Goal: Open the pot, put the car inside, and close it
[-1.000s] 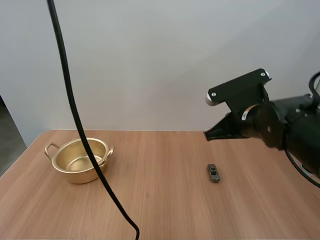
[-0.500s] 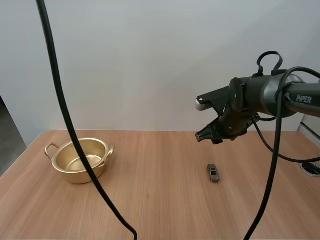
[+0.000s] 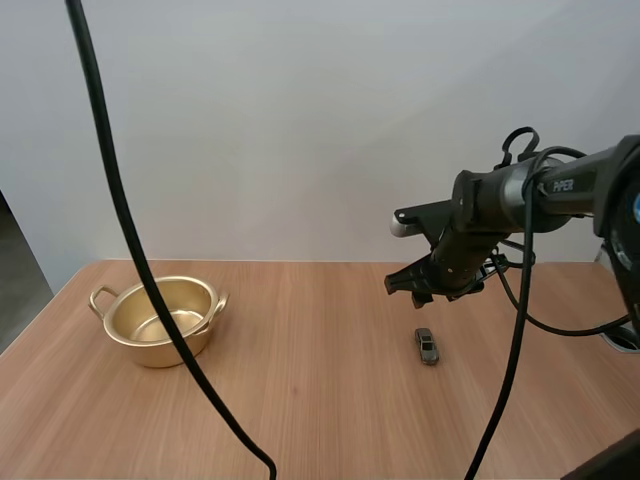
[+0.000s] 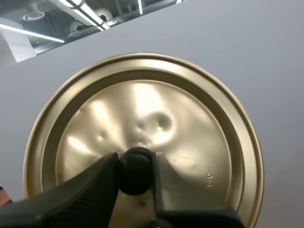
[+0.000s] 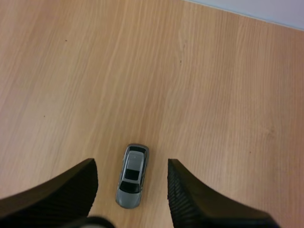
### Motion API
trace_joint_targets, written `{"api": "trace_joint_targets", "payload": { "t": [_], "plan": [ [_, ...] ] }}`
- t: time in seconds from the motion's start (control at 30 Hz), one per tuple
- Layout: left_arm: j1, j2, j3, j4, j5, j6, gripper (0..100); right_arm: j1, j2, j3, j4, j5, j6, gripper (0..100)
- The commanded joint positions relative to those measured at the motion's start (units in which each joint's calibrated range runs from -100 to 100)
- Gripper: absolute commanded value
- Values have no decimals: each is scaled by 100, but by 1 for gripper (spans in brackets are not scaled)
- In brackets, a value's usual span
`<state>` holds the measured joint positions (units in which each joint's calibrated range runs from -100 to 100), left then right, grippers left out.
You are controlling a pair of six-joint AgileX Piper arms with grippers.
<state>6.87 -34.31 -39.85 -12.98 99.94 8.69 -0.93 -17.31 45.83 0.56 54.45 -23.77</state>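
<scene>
A small grey toy car lies on the wooden table, right of centre. My right gripper hovers just above and behind it, fingers open. In the right wrist view the car lies on the wood between the spread fingers, untouched. The golden pot stands lidless at the table's left. In the left wrist view my left gripper is shut on the black knob of the golden lid, held up off the pot.
Bare wood lies between the pot and the car. The table's back edge meets a plain pale wall.
My right arm has swung forward and down toward the car, and its fingers have gone from shut to open. The pot, car and held lid are unchanged.
</scene>
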Motion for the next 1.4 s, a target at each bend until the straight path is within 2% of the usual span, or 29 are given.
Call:
{"api": "trace_joint_targets", "payload": {
  "t": [0.0, 0.7, 0.73, 0.77, 0.83, 0.9, 0.93, 1.07, 1.17, 1.23, 1.37],
  "plan": [
    [2, 1, 1, -1, 6, 4, 0, -2, 177, -1, 3, -37, -4, 75],
    [2, 1, 1, -1, 6, 39, 0, -2, 1619, -1, -56, -391, -160, 74],
    [2, 1, 1, -1, 6, 39, 0, -2, 1671, -1, -56, -391, -160, 72],
    [2, 1, 1, -1, 6, 39, 0, -2, 1741, -1, -56, -391, -173, 65],
    [2, 1, 1, -1, 6, 39, 0, -2, 1857, -1, -56, -391, -246, 42],
    [2, 1, 1, -1, 6, 93, 0, -2, 1936, -1, -56, -427, -365, 6],
    [2, 1, 1, -1, 6, 103, 0, -2, 1952, -1, -56, -467, -444, 0],
    [2, 1, 1, -1, 6, 103, 0, -2, 1881, -96, -161, -850, -643, 0],
    [2, 1, 1, -1, 6, 102, 0, 30, 1607, -371, 68, -832, -855, 0],
    [2, 1, 1, -1, 6, 102, 0, 102, 1268, -662, 495, -693, -1273, 0],
    [2, 1, 1, -1, 6, 102, 0, 369, 640, -1651, 1978, 222, -2409, 0]
  ]
}}
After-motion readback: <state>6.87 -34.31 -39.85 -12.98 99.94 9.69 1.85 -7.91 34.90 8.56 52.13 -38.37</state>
